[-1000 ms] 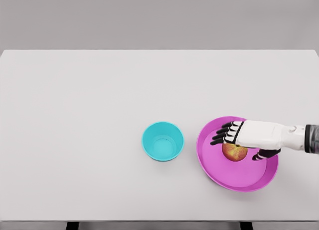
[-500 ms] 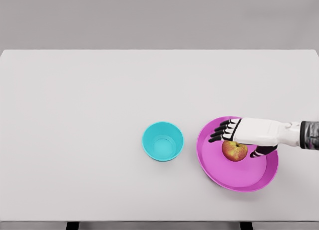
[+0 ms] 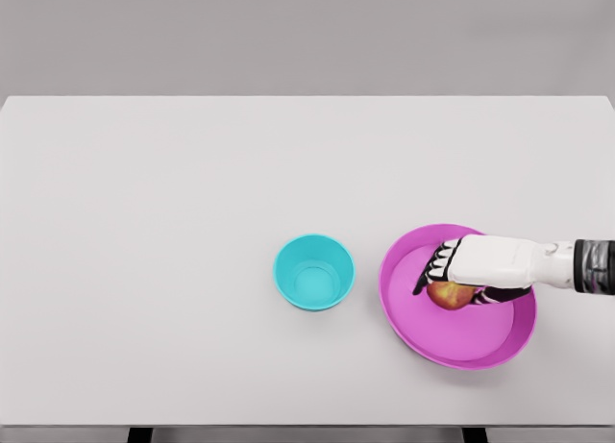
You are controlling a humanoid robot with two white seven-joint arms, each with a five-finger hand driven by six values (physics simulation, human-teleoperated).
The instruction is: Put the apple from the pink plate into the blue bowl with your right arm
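Observation:
A red-yellow apple point(image 3: 450, 295) lies in the pink plate point(image 3: 423, 323) at the table's right front. My right hand point(image 3: 454, 273) comes in from the right edge and sits on top of the apple, its dark-tipped fingers point(image 3: 434, 270) curled down over the far-left side and the thumb at the near right. The grasp looks closed around the fruit, which still rests on the plate. The blue bowl point(image 3: 314, 272) stands empty just left of the plate. My left arm is out of sight.
The white table point(image 3: 192, 222) stretches wide to the left and back. Its front edge runs near the bottom of the picture, close below the plate.
The right hand has dropped onto the apple and its fingers have curled from spread to wrapped around it. Apple, plate and bowl have stayed in place.

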